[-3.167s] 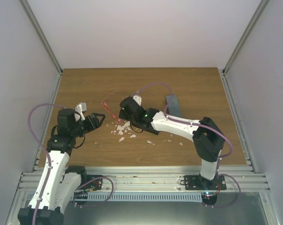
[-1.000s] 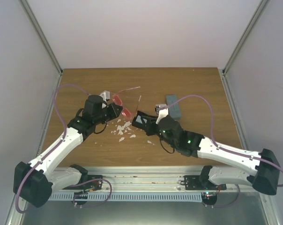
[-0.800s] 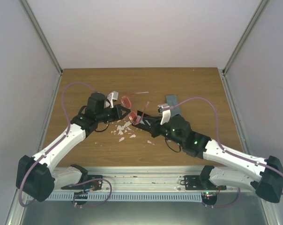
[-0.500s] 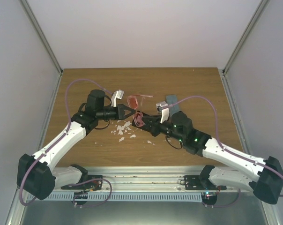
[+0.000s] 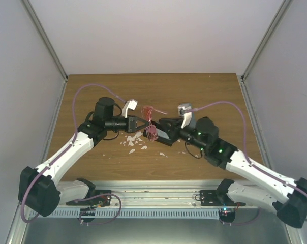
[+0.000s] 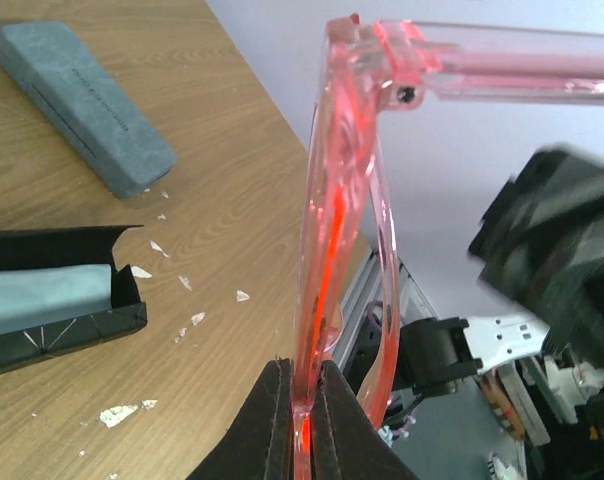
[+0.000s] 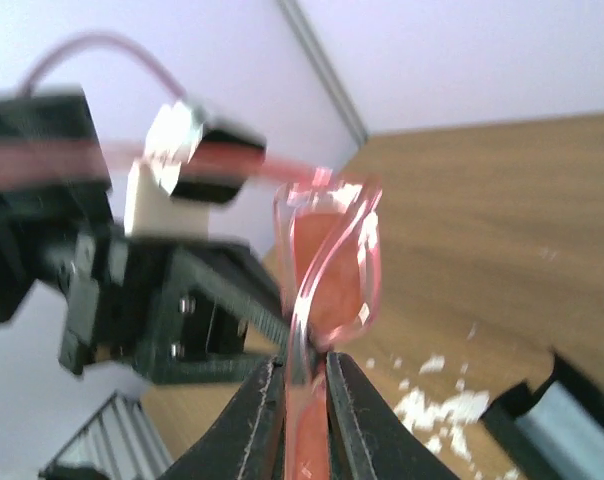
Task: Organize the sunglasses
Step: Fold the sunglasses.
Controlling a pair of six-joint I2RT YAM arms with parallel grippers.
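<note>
The left arm holds the pink sunglasses (image 5: 152, 131) in the air over the table's middle. The left gripper (image 6: 304, 378) is clamped tight on the frame, and the right gripper (image 7: 304, 372) is slightly open near it, seemingly for a handover. In the left wrist view, the open black case (image 6: 52, 300) lies at nine o'clock from the glasses.

The left arm (image 5: 67, 152) and the right arm (image 5: 245, 165) stretch forward and inward, wrists low and level, so the left gripper (image 5: 142, 123) and the right gripper (image 5: 153, 132) almost meet, the left one pinched tight on the sunglasses (image 6: 332, 200).
</note>
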